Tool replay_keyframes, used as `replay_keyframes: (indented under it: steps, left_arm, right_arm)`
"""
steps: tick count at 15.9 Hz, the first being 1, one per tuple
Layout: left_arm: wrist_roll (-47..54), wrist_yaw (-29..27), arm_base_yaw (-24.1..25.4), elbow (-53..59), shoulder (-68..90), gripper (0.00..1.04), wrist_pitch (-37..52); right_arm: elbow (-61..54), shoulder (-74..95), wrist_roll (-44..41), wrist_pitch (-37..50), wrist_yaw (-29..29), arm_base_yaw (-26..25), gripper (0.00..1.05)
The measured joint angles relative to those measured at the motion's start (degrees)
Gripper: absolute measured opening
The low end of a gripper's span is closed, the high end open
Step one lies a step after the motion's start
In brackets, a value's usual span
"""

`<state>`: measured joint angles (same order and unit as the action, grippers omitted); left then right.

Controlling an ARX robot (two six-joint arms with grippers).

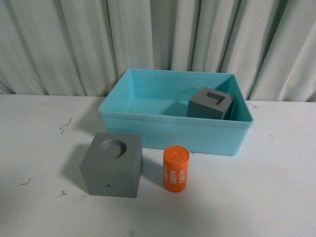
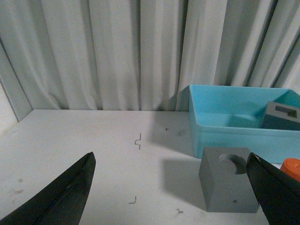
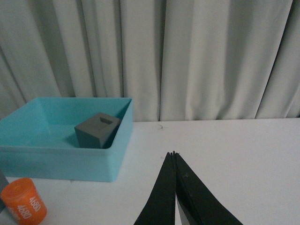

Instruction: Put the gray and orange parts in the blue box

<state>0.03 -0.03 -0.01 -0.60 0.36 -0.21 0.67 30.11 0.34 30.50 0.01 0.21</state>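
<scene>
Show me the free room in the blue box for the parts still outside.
The box floor is bare from its left wall to the inner cube at its right end. Crowded: in front of the box, where the outer cube and cylinder stand.

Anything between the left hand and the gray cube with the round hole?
Nothing visible. The left hand is open, with only bare table before the cube. The orange cylinder stands beside the cube, apart from it.
</scene>
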Motion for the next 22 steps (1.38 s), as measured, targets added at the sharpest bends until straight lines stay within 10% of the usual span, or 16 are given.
replay_keyframes:
  steps: [19,22]
  left_arm:
    - [-0.02,-0.02,0.00,0.00,0.00,0.98,0.00]
    - [0.00,0.00,0.00,0.00,0.00,0.98,0.02]
  right_arm:
    - [0.02,-29.92,0.00,-30.67,0.00,-0.22,0.02]
    - [0.02,-29.92,-0.07,-30.71,0.00,-0.22,0.29]
